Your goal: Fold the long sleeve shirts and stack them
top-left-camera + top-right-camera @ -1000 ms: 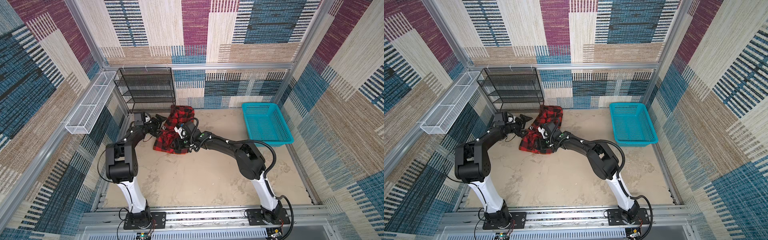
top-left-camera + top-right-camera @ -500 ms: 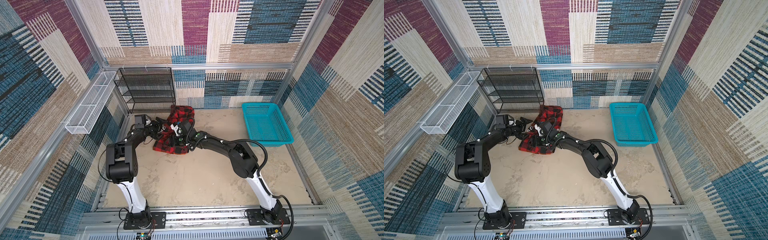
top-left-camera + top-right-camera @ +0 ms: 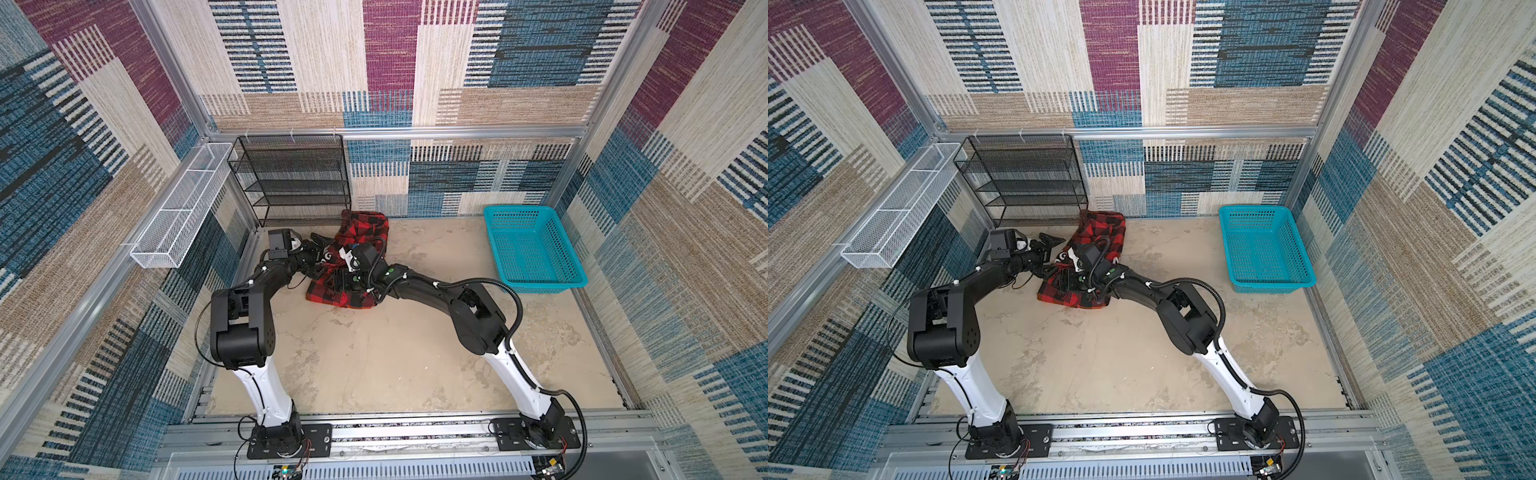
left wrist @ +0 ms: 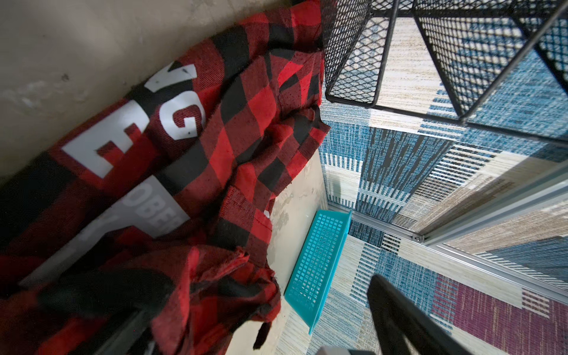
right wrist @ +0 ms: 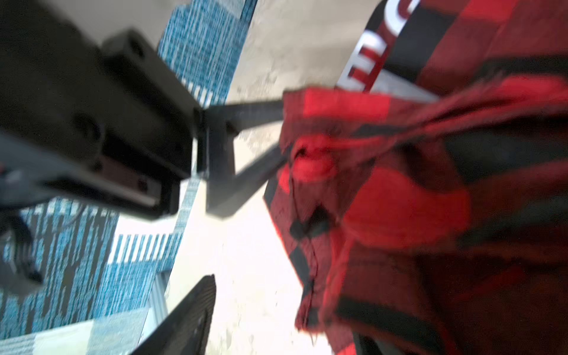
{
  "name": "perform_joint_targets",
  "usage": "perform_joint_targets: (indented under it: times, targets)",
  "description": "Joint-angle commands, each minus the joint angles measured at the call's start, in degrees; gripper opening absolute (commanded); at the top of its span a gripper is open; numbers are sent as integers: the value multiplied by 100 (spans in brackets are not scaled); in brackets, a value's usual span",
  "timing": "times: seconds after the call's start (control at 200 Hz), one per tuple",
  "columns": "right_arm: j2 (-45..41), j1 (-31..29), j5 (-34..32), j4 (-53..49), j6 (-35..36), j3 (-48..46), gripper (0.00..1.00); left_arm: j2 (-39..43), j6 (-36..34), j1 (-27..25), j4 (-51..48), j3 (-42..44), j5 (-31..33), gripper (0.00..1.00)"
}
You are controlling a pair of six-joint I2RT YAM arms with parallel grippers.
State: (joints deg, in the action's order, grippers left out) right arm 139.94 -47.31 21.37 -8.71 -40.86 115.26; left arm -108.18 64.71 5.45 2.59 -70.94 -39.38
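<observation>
Top views both show the shirt bunched at the back by the rack. Left gripper, spread wide, pokes its left edge. Right gripper, also spread, sits over its near end.

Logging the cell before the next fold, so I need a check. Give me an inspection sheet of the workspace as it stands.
Surface: beige tabletop, mottled stains.
Job's things: one red-and-black check shirt, crumpled at the back, unfolded.
Clutter: teal basket, empty; black mesh rack; white wire basket on the wall.
End effectors: left end effector open at the shirt's edge; right end effector open over the shirt.
Cables: black cable loops along the right arm; nothing seen snagged.
Surroundings: patterned wall panels, aluminium frame.
</observation>
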Motion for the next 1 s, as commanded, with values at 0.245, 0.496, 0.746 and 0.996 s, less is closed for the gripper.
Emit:
perform_joint_targets:
  times: [0.245,0.496,0.746,0.996]
  targets:
    - [84,339,-354,1378,-859,-85,70,17,-151,183,82,152,-203,99]
    - [227,623,-56,1704,-1275,-12,70,-122,-381,323,-191,-163,-280,99]
    - [414,797,-57,1629,-1320,448,70,-303,-419,399,-317,-531,-249,99]
    - [233,812,-388,37,-283,1309,67,284,-707,354,-664,-242,-39,99]
